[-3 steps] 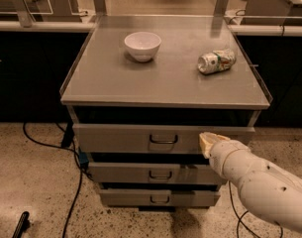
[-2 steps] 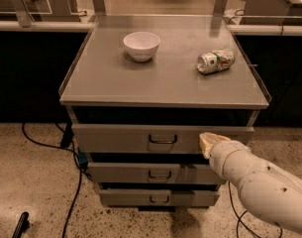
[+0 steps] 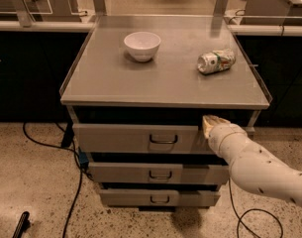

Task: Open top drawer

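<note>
The top drawer (image 3: 121,139) is the widest of three grey drawers in a metal cabinet, with a dark loop handle (image 3: 163,139) at its centre. Its front stands a little out from the cabinet, with a dark gap above it. My gripper (image 3: 210,125), at the end of a white arm coming from the lower right, is at the right part of the drawer's top edge, to the right of the handle. Its tip shows just above the drawer front, and part of it is hidden by the wrist.
A white bowl (image 3: 142,45) and a crushed can (image 3: 216,61) lie on the cabinet top (image 3: 165,86). Two narrower drawers, the middle (image 3: 121,173) and the bottom (image 3: 125,198), sit below. Black cables (image 3: 76,192) run along the speckled floor at left. Dark counters stand behind.
My gripper has moved level toward the cabinet, to the drawer's top edge. The drawer, bowl and can look unmoved.
</note>
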{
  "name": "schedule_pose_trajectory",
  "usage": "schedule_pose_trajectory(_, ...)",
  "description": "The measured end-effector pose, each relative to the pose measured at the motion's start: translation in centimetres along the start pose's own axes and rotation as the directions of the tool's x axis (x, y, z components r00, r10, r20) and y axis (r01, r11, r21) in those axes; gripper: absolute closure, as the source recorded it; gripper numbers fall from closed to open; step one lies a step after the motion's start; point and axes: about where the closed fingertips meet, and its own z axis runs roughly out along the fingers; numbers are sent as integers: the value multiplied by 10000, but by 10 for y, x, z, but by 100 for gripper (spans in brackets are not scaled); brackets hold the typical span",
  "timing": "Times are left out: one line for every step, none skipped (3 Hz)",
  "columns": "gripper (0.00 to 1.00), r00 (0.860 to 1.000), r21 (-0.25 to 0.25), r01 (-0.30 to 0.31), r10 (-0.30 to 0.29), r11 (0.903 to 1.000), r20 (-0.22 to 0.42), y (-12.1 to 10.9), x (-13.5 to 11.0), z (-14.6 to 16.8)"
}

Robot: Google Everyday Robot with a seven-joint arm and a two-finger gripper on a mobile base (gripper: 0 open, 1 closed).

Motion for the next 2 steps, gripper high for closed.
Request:
schedule_pose_trajectory(100, 10000, -16, 21, -21, 10000, 15, 1, -1, 1)
schedule_pose_trajectory(100, 10000, -127, -46, 46, 9999, -1, 5, -9, 13)
